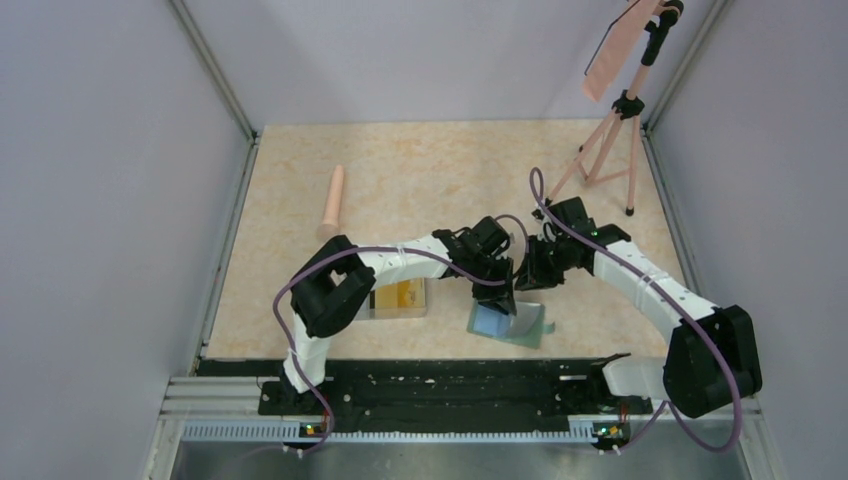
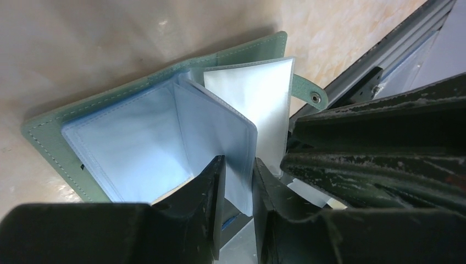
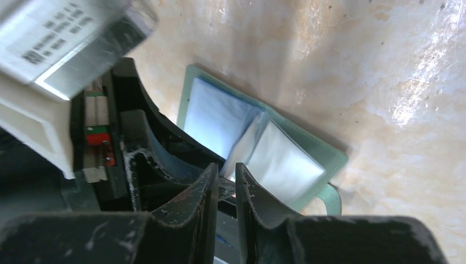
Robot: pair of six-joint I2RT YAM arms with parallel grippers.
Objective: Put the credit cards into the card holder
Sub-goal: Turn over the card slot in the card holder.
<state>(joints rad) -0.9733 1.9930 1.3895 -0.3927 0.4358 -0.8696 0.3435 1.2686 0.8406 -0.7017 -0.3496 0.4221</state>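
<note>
The green card holder (image 1: 537,327) lies open near the table's front edge, its pale blue pocket pages up; it also shows in the left wrist view (image 2: 49,137) and the right wrist view (image 3: 329,160). My left gripper (image 1: 503,296) is over it, part open around one pocket page (image 2: 220,121) that stands upright between its jaws (image 2: 238,165). My right gripper (image 1: 530,272) is close beside it on the right, its jaws (image 3: 226,173) nearly together with nothing seen between them. Yellow-orange credit cards (image 1: 408,296) lie in a clear box to the left. A whitish strip (image 2: 308,191) shows under the right gripper.
The clear plastic box (image 1: 383,301) sits under the left arm's elbow. A peach-coloured rod (image 1: 333,200) lies at the back left. A tripod (image 1: 615,130) with a pink board stands at the back right. Grey walls enclose the table; a black rail (image 1: 440,385) runs along the front.
</note>
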